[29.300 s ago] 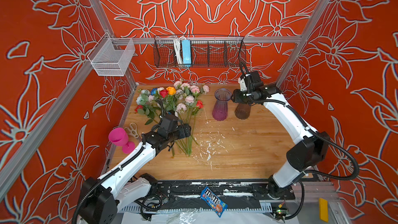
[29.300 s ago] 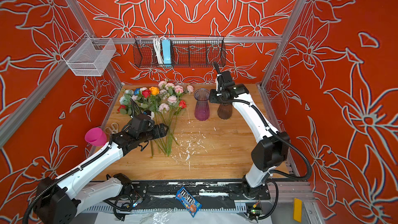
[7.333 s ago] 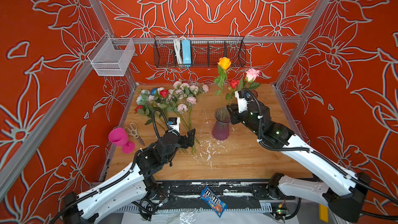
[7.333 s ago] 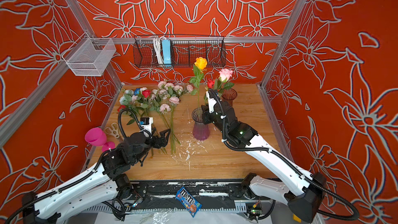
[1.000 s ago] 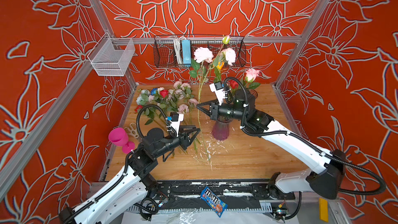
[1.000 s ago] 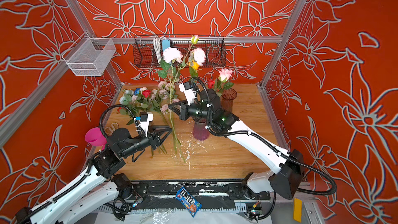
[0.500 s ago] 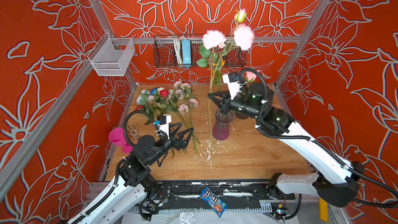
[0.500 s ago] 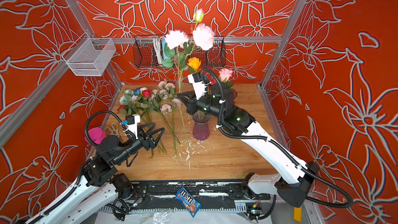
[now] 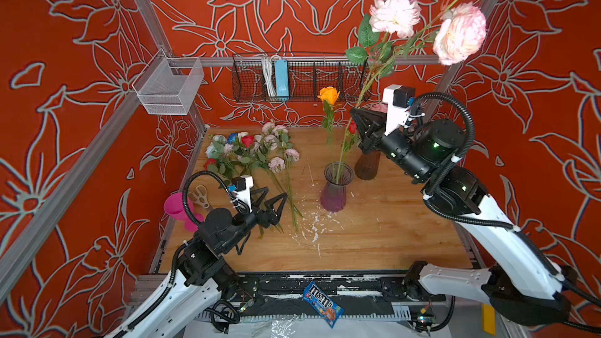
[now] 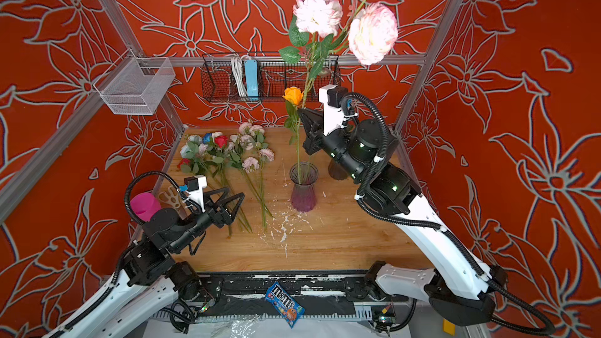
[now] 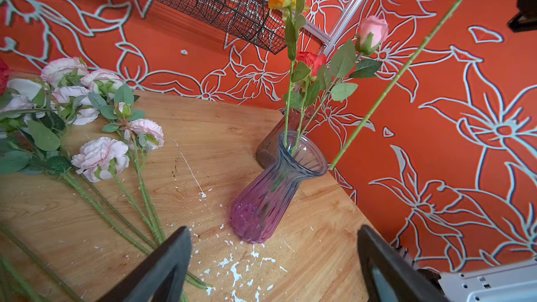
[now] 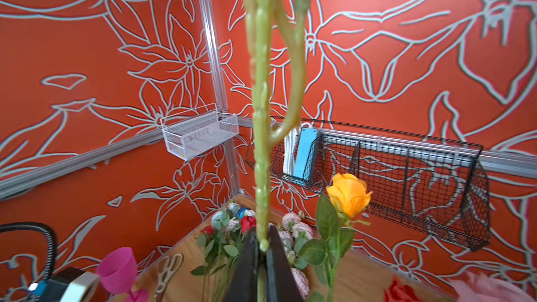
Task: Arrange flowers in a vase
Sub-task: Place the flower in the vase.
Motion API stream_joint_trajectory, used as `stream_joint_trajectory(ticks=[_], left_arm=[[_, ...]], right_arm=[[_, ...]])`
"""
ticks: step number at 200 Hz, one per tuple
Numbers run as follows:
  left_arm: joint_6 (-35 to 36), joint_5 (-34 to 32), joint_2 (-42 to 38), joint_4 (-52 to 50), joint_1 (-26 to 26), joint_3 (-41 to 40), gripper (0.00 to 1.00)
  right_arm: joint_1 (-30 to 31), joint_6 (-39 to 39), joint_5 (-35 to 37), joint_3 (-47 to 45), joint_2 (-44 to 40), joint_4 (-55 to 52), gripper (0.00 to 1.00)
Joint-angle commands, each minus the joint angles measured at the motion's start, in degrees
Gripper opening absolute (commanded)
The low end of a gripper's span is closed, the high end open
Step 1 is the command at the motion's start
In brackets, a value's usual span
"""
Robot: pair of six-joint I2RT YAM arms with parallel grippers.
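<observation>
The right tool (image 9: 355, 112) is clamped on the long green stem of a pink peony spray (image 9: 394, 13) held high. The stem's lower end is at the rim of the purple vase (image 9: 335, 195), where an orange rose (image 9: 328, 95) stands. The left tool (image 9: 273, 194) hangs wide, gripping nothing, over the stem ends of the loose flowers (image 9: 257, 154) lying on the desk (image 9: 374, 242).

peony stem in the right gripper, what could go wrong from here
1. The stem ends at the vase rim, not clearly inside; lowered so, it may miss or tip the vase.
2. The heavy blooms sit far above the right gripper, so the stem could swing.
3. It may knock the orange rose beside it.
</observation>
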Motion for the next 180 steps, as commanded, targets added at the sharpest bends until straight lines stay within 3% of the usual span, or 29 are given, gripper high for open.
stream_joint_trajectory(ticks=[1,56,119,154,180], left_arm=[[-1.35,-0.25,0.40,0.72,-0.27,-0.48,0.89],[-2.18,-0.94,0.61,0.95,-0.27,-0.33,0.89],[-2.63,-0.24,2.65,1.46,-0.27,-0.92,0.89],[-2.54,0.27,4.42,1.39,-0.27,-0.67,0.89],[-2.21,0.38,5.15,1.32,-0.27,-0.41,0.89]], right_arm=[[-1.32,-3.52,3.26,-0.63,1.25,3.30,0.03],[-3.56,-3.41,2.52,-0.30,3.73,3.85,0.02],[-4.70,3.03,5.78,-19.37,0.51,8.92,0.05],[-4.64,6.48,7.30,-25.28,0.49,8.83,0.22],[-4.66,9.02,8.28,-28.38,0.11,9.46,0.24]])
